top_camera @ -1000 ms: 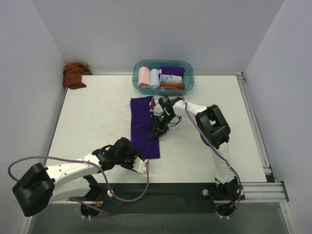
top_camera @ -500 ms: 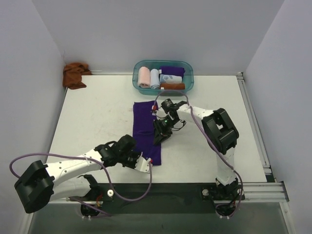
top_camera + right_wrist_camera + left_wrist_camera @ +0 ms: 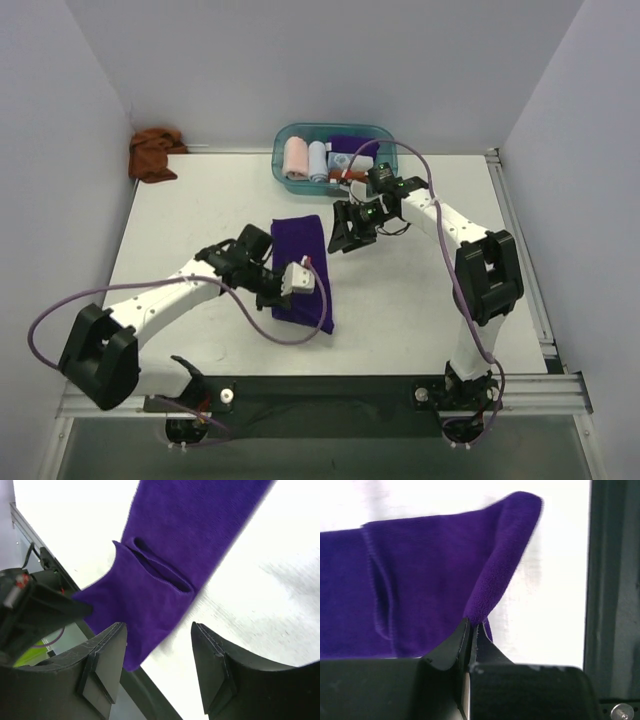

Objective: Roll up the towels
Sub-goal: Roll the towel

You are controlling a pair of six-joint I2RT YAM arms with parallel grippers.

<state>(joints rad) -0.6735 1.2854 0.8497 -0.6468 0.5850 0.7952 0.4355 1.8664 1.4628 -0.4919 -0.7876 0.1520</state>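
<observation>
**Purple towel pinched at one edge, right claw partly open beside it**

The white surface carries everything, with both arms reaching in from its near edge.

The purple towel lies in the middle of it as a long strip running from the near side toward the far side. Most of it is flat. The left wrist view shows one part of the purple towel drawn up off the surface into a raised fold, and the right wrist view shows a seam and a shallow pleat across the cloth.

At the far edge stands a teal basin, well apart from the strip. It holds a pink roll, a pale blue roll, another purple cloth and some small patterned pieces.

The rust-brown towel sits crumpled in the far left corner against the wall, far from both arms.

The left claw is over the near half of the strip. Its wrist view shows the left claw closed tight, gripping the lifted fold of purple cloth.

The right claw hangs just beside the towel's far right corner. Its fingers are partly open with nothing between them, clear of the cloth.
</observation>
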